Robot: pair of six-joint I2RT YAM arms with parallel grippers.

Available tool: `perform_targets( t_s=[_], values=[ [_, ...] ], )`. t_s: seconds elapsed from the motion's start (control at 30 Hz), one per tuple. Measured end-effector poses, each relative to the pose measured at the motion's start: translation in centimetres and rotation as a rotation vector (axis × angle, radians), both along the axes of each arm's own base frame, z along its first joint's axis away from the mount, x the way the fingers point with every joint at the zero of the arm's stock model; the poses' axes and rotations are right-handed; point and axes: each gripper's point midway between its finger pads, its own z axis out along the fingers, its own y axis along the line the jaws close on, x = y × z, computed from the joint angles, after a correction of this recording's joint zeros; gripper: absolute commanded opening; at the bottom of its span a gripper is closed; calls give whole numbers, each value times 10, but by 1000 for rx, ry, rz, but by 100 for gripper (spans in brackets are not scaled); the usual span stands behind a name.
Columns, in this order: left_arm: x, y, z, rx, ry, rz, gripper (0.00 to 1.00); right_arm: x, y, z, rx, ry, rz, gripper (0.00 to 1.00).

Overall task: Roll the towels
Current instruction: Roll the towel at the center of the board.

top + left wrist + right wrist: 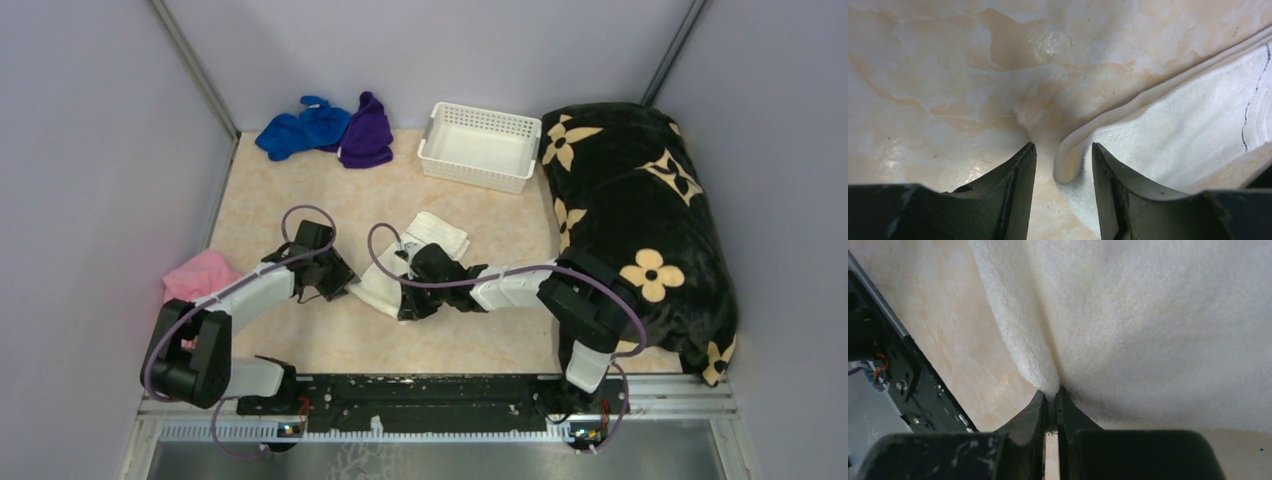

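Note:
A cream-white towel [437, 239] lies partly folded in the middle of the table, between both grippers. My right gripper [407, 300] [1052, 391] is shut on a pinch of that towel's near edge [1148, 315]. My left gripper [338, 284] [1063, 146] stands open at the towel's left end. A curled-up hem of the towel [1198, 125] lies between its fingers, apart from the left finger [1020, 175] and close beside the right one. The bright blue towel [300, 128] and the dark purple towel [367, 133] lie crumpled together at the back left.
A white slotted basket [480, 145] stands at the back centre. The big black blanket with beige flowers [640, 220] fills the right side. A pink cloth [198, 275] lies at the left edge by my left arm. A black rail [923, 390] runs along the near edge.

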Motion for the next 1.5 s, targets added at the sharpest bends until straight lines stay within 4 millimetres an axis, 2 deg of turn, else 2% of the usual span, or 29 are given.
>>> perform_targets(
  t_s=[0.23, 0.33, 0.43, 0.6, 0.73, 0.9, 1.03, 1.23, 1.37, 1.5],
  values=[
    [-5, 6, 22, 36, -64, -71, 63, 8, -7, 4, 117, 193, -43, 0],
    [-9, 8, 38, 42, -118, -102, 64, 12, -8, 7, 156, 258, -53, 0],
    [-18, 10, 45, 33, -167, -131, 65, 14, -9, 8, 185, 313, -59, 0],
    [-44, 5, 29, -24, -165, -189, 65, 15, -19, -2, 206, 404, -95, 0],
    [-54, -7, 15, -95, -154, -235, 65, 16, -22, -3, 230, 444, -107, 0],
    [-46, -22, 9, -158, -147, -271, 65, 16, -22, -3, 243, 473, -112, 2],
    [-33, -31, 8, -185, -153, -279, 65, 16, -22, -4, 239, 474, -113, 7],
    [-14, -38, 8, -198, -159, -269, 61, 18, -24, -3, 199, 468, -107, 23],
    [-7, -41, 6, -201, -157, -266, 58, 26, -31, 6, 128, 386, -115, 31],
    [-1, -45, 4, -216, -162, -270, 55, 40, -35, 24, 36, 235, -116, 37]
  ],
)
